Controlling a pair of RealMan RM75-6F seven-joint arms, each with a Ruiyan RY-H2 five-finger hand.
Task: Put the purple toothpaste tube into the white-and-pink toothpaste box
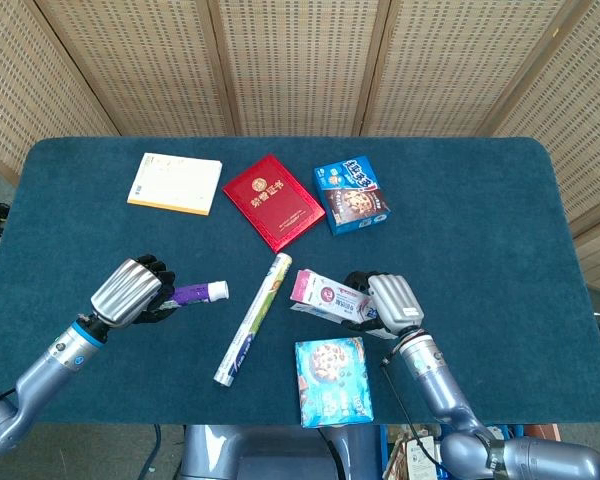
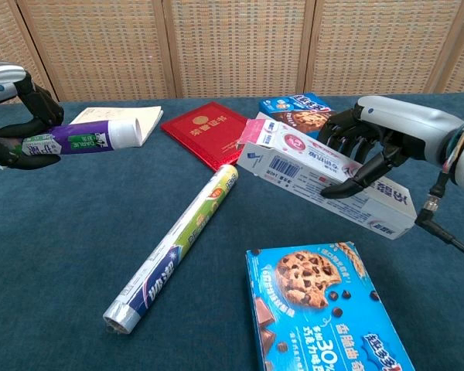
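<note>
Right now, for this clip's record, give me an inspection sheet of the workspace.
Surface: dark blue table, cloth-covered.
Job's things: purple toothpaste tube held off the table, cap toward centre; white-and-pink toothpaste box held tilted, its open flap end toward the tube.
Clutter: foil roll, red booklet, notepad, near cookie box, far cookie box.
Hands: left hand grips the tube; right hand grips the box, fingers across its top.
Cables: black cable by the right wrist.
Surroundings: woven screen panels behind.

purple tube (image 2: 76,141), white-and-pink box (image 2: 325,175)
</note>
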